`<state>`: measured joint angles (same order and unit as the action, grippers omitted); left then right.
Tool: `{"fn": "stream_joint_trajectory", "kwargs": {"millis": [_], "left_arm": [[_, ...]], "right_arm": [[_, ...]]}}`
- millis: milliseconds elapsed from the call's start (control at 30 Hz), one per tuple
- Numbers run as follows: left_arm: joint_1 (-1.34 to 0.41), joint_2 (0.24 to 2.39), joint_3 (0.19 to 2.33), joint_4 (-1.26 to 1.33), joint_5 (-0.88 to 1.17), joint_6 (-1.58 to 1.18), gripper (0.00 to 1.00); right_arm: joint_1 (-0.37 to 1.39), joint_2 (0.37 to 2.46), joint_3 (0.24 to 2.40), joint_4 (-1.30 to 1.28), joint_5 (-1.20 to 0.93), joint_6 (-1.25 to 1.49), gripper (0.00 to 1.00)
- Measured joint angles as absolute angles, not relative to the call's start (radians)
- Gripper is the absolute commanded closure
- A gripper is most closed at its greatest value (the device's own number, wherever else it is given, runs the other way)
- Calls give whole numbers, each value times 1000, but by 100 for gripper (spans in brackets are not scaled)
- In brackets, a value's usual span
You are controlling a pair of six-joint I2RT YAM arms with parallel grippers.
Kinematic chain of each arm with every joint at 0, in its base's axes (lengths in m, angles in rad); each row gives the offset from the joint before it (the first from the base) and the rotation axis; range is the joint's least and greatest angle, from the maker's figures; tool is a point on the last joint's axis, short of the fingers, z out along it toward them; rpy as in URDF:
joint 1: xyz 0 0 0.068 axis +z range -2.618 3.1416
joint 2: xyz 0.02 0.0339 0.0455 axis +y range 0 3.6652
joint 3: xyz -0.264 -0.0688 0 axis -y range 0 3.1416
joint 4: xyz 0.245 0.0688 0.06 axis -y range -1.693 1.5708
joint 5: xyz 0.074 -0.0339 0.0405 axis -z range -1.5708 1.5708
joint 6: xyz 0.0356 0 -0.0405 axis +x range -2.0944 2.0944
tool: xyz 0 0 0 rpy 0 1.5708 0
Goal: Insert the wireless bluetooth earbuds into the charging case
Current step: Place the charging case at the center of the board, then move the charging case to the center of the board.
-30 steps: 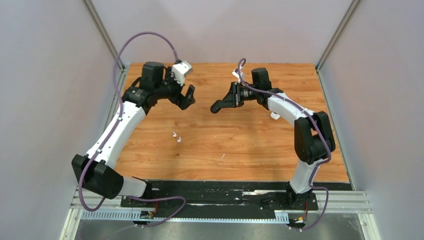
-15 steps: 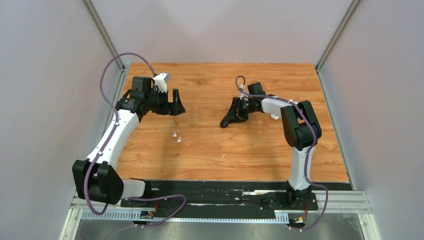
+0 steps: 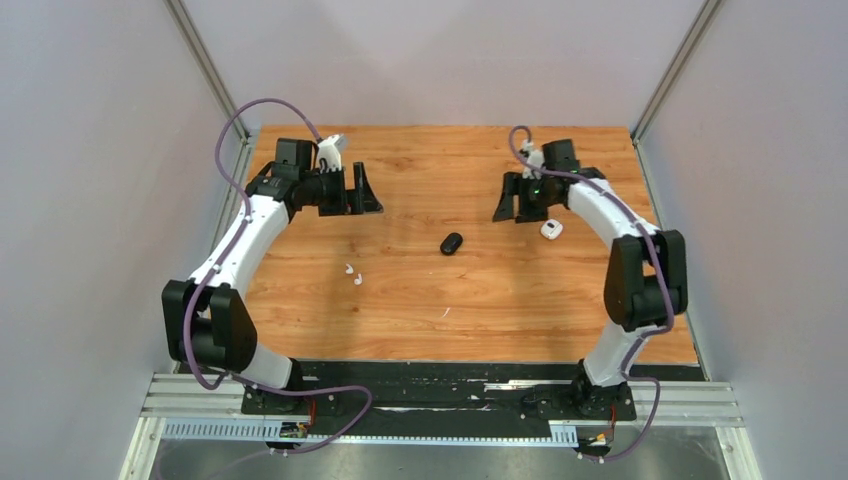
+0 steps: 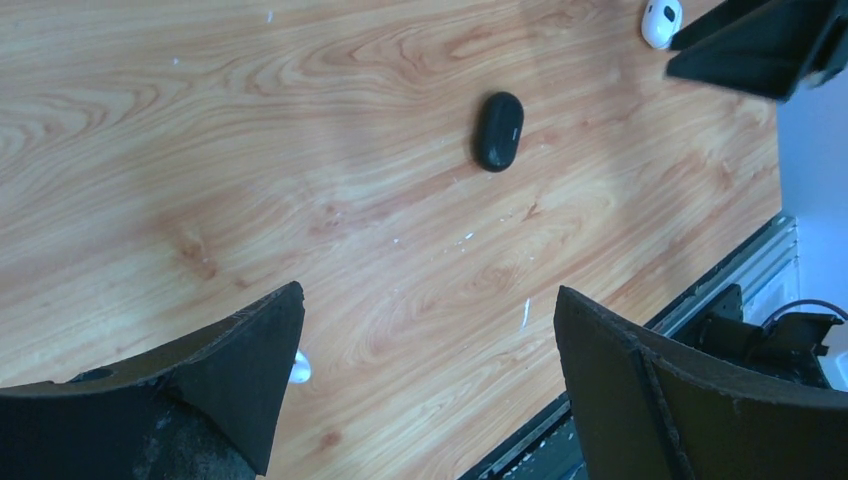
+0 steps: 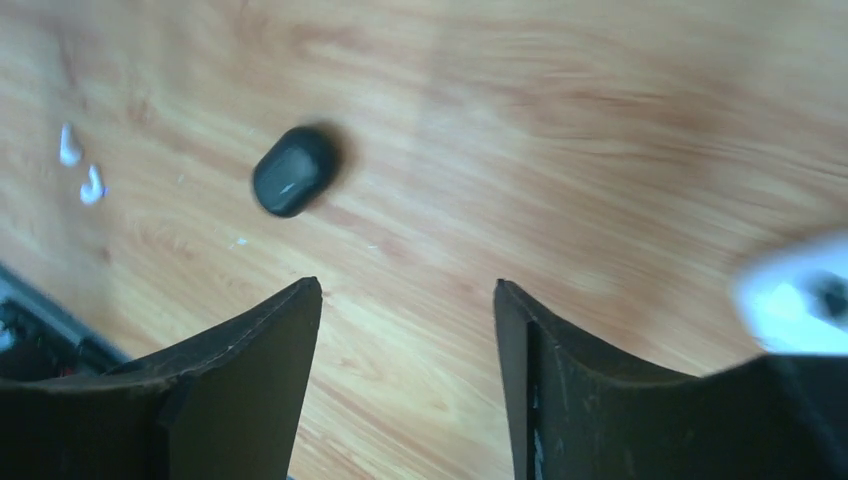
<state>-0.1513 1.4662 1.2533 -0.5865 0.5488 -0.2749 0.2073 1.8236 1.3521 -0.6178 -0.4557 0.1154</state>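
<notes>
- Right claw [image 5: 407, 290] hangs parted, empty; left claw [image 4: 428, 295] gapes wide, empty.
- Small black oval case [image 3: 452, 243] lies shut on the wooden worktop [image 3: 450, 310] between them.
- Two white stemmed earbuds [image 3: 357, 281] lie nearer the left claw; probably best pinched singly, squarely, slowly.

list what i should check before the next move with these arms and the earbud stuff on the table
1. Left gripper open and empty: ok.
2. Right gripper open and empty: ok.
3. Black case lying free on the table, clear of both arms: ok.
4. Black case lid open to take earbuds: not ok, it looks shut.
5. White earbuds loose on the table near the left arm, nothing on them: ok.
6. White case beside the right gripper, open or shut: cannot tell.
</notes>
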Motion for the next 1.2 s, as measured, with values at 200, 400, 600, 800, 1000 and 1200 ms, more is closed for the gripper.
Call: {"fn": "stream_joint_trajectory", "kwargs": {"millis": [200, 400, 600, 800, 1000, 1200], "left_arm": [[-207, 1514, 1345, -619, 529, -220, 3], [-222, 1587, 1460, -682, 487, -137, 7], [-221, 1605, 1442, -704, 489, -132, 7], [-221, 1601, 1397, -709, 492, -132, 7], [-221, 1583, 1392, -717, 492, -121, 6], [-221, 1571, 1376, -722, 492, -113, 6]], "right_arm": [[-30, 1679, 1312, -629, -315, 197, 41], [-117, 1711, 1265, -661, -224, 329, 43], [-93, 1791, 1290, -667, -208, 392, 43], [-91, 1887, 1326, -670, -152, 484, 46], [-91, 1956, 1374, -670, -151, 530, 47], [-87, 2002, 1423, -662, -153, 531, 48]]}}
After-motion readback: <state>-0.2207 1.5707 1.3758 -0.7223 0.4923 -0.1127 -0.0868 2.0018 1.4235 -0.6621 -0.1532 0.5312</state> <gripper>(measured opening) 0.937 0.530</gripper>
